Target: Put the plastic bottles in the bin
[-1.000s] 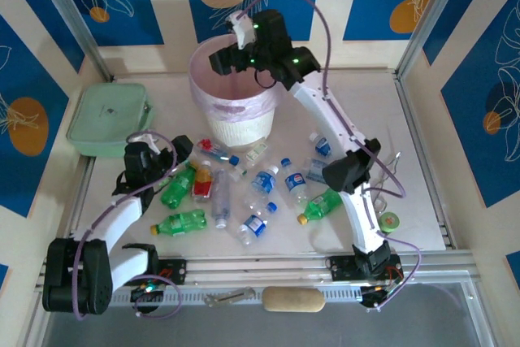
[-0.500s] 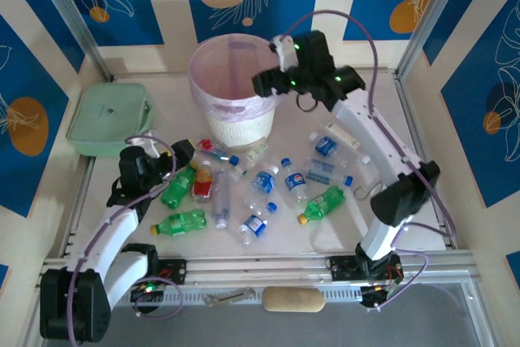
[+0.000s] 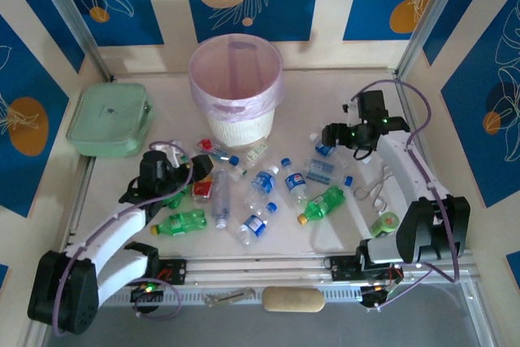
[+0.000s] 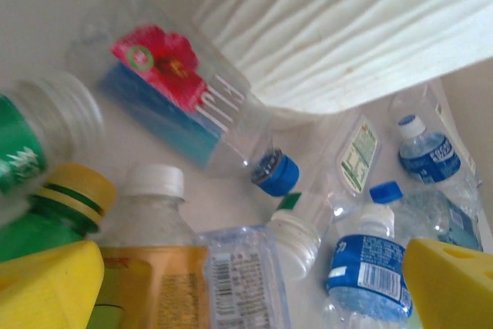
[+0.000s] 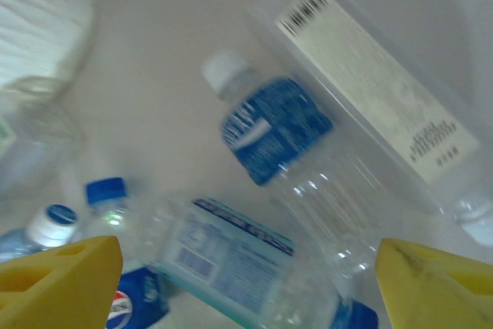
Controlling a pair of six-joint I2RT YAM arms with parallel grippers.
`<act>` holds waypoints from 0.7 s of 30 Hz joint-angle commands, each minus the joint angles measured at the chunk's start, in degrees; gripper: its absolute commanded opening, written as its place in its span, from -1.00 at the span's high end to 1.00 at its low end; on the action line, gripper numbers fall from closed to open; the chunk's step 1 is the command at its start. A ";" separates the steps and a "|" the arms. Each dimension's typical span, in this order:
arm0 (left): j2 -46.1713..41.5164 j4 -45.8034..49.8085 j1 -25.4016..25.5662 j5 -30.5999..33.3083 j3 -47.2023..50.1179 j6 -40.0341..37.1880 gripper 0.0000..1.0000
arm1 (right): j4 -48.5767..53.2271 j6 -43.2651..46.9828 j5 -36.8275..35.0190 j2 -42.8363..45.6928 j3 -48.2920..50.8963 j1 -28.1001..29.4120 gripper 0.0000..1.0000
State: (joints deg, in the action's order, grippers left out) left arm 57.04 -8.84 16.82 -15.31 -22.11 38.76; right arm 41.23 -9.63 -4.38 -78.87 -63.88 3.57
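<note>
A pale table (image 3: pixel 309 91) holds a round white bin (image 3: pixel 237 126) with a pink liner at the back centre. About a dozen plastic bottles (image 3: pixel 253 193) lie scattered on the table in front of it, none visibly inside, though the bin's depth is hard to read. The right gripper (image 3: pixel 331 134), which hung over the bin a second ago, has swung back down to the right-hand bottles; its yellow fingers (image 5: pixel 58 276) are spread wide above a blue-labelled bottle (image 5: pixel 273 130). The left gripper (image 3: pixel 195 168), also spread and empty, has edged in over a red-labelled bottle (image 4: pixel 166 86) beside the bin. This looks like reaching for the next pickup, which calls for lowering and closing on one bottle.
</note>
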 commanded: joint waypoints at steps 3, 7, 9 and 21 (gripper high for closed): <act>4.50 -5.22 5.29 3.90 -0.76 2.00 -0.99 | -2.65 1.50 2.51 -5.71 -2.70 -3.70 -0.75; 6.90 -6.38 6.29 3.54 -2.70 1.96 -0.99 | -0.11 5.68 1.66 -14.08 -9.36 -4.19 -0.80; 7.11 -6.88 6.50 3.69 -2.94 1.71 -0.99 | 1.11 7.80 2.28 -17.56 -12.17 -4.21 -0.82; 5.09 -4.50 6.59 6.35 -2.33 0.18 -0.99 | 7.04 20.22 1.22 -29.41 -22.51 -2.79 -0.95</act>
State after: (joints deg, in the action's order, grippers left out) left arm 63.64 -14.06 22.92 -10.63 -23.92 39.99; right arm 44.93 6.07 -3.03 -106.80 -84.62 0.23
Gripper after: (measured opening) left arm 0.994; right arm 0.976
